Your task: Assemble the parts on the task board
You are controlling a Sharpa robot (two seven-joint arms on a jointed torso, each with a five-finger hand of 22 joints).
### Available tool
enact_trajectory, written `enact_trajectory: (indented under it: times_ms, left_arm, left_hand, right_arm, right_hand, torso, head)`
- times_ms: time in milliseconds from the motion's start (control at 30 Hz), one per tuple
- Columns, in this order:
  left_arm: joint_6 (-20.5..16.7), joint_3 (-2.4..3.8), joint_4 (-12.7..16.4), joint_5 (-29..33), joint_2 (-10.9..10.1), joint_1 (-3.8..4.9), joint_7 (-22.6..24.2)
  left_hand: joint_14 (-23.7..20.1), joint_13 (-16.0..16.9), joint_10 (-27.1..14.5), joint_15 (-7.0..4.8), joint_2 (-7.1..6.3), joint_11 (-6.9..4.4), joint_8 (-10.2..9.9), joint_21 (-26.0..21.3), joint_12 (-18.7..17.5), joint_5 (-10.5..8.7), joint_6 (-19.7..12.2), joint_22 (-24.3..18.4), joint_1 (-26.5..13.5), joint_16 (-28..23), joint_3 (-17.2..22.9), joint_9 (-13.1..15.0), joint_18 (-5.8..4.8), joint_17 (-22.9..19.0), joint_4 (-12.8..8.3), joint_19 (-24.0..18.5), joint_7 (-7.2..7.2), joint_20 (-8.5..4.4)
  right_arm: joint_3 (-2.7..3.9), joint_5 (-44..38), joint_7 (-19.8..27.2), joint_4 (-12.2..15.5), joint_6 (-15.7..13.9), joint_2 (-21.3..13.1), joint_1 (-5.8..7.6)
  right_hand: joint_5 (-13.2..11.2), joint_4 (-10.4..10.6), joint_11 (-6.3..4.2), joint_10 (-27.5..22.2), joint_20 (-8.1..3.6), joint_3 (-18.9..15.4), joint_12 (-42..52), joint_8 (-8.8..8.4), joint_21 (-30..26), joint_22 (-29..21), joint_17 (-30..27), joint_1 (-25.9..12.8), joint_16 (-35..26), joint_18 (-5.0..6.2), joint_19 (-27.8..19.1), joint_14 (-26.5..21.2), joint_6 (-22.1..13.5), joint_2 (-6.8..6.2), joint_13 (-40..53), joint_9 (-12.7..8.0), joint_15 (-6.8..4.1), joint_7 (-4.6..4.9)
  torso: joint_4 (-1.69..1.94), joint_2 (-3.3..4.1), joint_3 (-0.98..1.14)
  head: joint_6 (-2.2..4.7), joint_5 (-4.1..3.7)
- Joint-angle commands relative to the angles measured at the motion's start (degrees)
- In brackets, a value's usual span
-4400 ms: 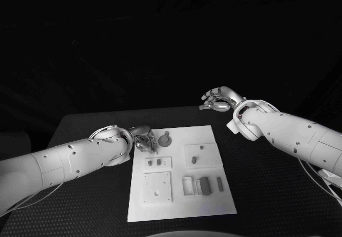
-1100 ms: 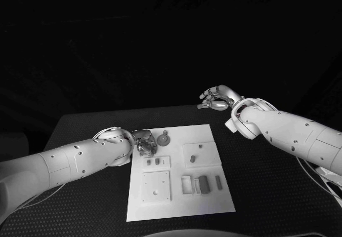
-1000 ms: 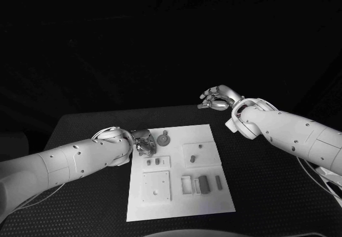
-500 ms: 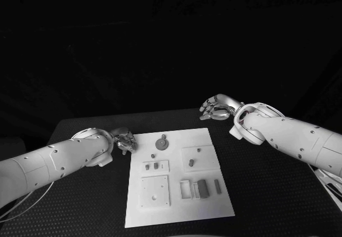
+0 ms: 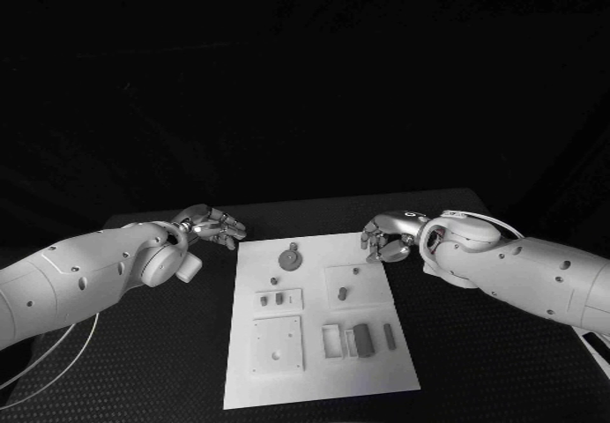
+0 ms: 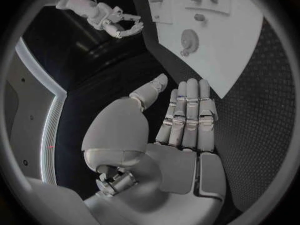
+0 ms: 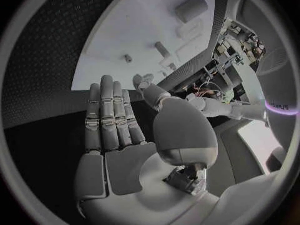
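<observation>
While lying flat mid-table, task board (image 5: 321, 370), smooth white rectangular plate, is carrying small grey parts: round toothed disc (image 5: 290, 258) near far edge, peg (image 5: 343, 292) in square recess, oblong blocks (image 5: 362, 339) in slots nearer robot; board edges lying free on dotted black table (image 5: 483, 352) with bare mat on both flanks; left hand (image 5: 213, 226) hovering beside far-left corner, fingers part bent and close together, gripping nothing; right hand (image 5: 385, 240) hanging at far-right edge, fingers loosely curled, nothing held

Smooth matt task board (image 5: 318, 388), textured table (image 5: 483, 352)
</observation>
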Motion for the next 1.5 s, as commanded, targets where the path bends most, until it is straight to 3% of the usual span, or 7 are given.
enact_trajectory:
  times_ms: [33,367,500,967,1167,1267,1500]
  left_arm:
    - [-1.16,0.04,1.52,6.76,-0.18,0.3,3.73]
    - [-1.88,0.04,4.03,7.49,-0.13,0.34,4.14]
    - [-2.12,0.04,4.36,7.9,-0.04,0.34,4.22]
    - [-2.21,0.04,5.28,8.58,-0.05,0.34,3.94]
    - [-2.17,0.04,5.39,8.63,-0.04,0.34,3.8]
    - [-2.1,0.04,5.43,8.66,-0.1,0.34,3.7]
    - [-2.09,0.04,5.41,8.66,-0.1,0.34,3.52]
  left_hand:
    - [0.36,0.12,1.31,0.29,-0.13,-0.38,0.48,-0.11,0.47,0.21,-0.23,-0.76,-0.6,-1.17,-0.53,-0.12,0.0,-0.14,0.12,-0.19,0.07,0.16]
    - [0.45,-0.13,1.15,0.58,-0.2,-0.23,0.69,-0.11,0.01,0.2,-0.26,-1.75,-0.63,-2.56,-0.82,-0.28,0.09,-0.07,0.1,-0.45,0.19,0.42]
    - [0.42,-0.21,0.99,0.67,-0.23,-0.14,0.72,-0.1,-0.12,0.21,-0.28,-1.94,-0.65,-2.82,-0.89,-0.32,0.11,-0.02,0.12,-0.51,0.21,0.49]
    - [0.41,-0.32,0.76,0.78,-0.34,0.0,0.64,-0.08,-0.27,0.2,-0.58,-2.29,-0.82,-3.24,-1.08,-0.46,0.17,0.12,0.19,-0.58,0.32,0.61]
    - [0.43,-0.35,0.7,0.81,-0.36,0.03,0.61,-0.06,-0.3,0.2,-0.7,-2.4,-0.92,-3.35,-1.15,-0.51,0.2,0.19,0.25,-0.58,0.38,0.65]
    - [0.45,-0.37,0.66,0.81,-0.38,0.05,0.6,-0.06,-0.31,0.2,-0.76,-2.45,-0.96,-3.4,-1.18,-0.53,0.21,0.22,0.27,-0.58,0.4,0.66]
    - [0.5,-0.41,0.58,0.82,-0.44,0.08,0.54,-0.03,-0.34,0.2,-0.94,-2.56,-1.04,-3.5,-1.25,-0.6,0.24,0.32,0.3,-0.56,0.47,0.67]
  right_arm:
    - [-0.35,-9.6,-3.02,0.33,0.42,0.24,-0.7]
    - [-1.3,-12.25,-3.78,-0.78,-1.78,2.18,-2.35]
    - [-1.38,-12.73,-4.26,-1.62,-2.98,3.36,-3.02]
    - [-1.77,-12.93,-3.94,-4.05,-2.81,5.95,-4.02]
    - [-2.15,-13.18,-3.83,-4.66,-1.53,6.46,-4.19]
    - [-2.25,-13.38,-4.01,-4.76,-1.53,6.53,-4.26]
    - [-2.52,-14.59,-4.36,-5.2,-1.1,7.01,-4.4]
  right_hand:
    - [-0.22,-0.08,0.03,0.6,0.02,0.11,-0.63,0.26,-0.07,-0.05,0.32,0.51,0.05,0.73,0.71,0.59,0.48,-0.36,-0.08,0.06,0.03,-0.02]
    - [-0.22,-0.08,0.13,1.24,-0.07,0.0,-2.44,-0.17,-0.47,-0.05,1.14,0.55,-0.38,0.73,1.26,0.96,0.3,-1.01,-0.25,-0.08,-0.08,0.07]
    - [-0.22,-0.07,0.17,1.34,-0.07,0.04,-2.92,-0.29,-0.61,-0.03,1.34,0.65,-0.52,0.73,1.33,0.99,0.22,-0.94,-0.29,-0.13,-0.07,0.08]
    - [-0.22,-0.06,0.54,1.5,0.07,1.15,-5.29,-1.18,-1.42,0.12,2.27,1.27,-1.46,0.71,1.22,0.85,-0.58,0.87,-0.48,-0.63,0.15,0.48]
    - [-0.25,0.12,0.58,2.17,0.3,3.39,-6.63,-1.18,-2.03,0.41,2.99,1.74,-2.24,0.69,1.05,0.76,-0.02,2.83,-0.38,-0.81,0.31,0.31]
    - [-0.25,0.29,0.59,2.66,0.38,6.38,-7.49,-1.04,-2.29,0.71,3.5,1.28,-2.74,0.73,1.27,0.95,0.72,2.64,-0.25,-0.9,0.34,0.08]
    - [-0.22,0.04,0.95,2.25,0.41,7.79,-8.84,-0.5,-2.69,1.18,4.02,0.83,-3.42,0.72,0.97,0.76,2.03,2.9,-0.33,-0.77,0.53,-0.45]
  torso:
    - [-0.03,0.03,-0.04]
    - [0.09,0.17,-0.09]
    - [0.07,0.2,-0.02]
    - [0.05,0.23,0.03]
    - [0.03,0.2,0.04]
    - [0.01,0.19,0.06]
    - [-0.05,0.18,0.05]
  head:
    - [0.12,-0.14]
    - [0.05,-0.4]
    - [-0.01,-0.2]
    - [-0.31,0.2]
    - [-0.52,0.37]
    - [-0.64,0.43]
    - [-0.7,0.46]
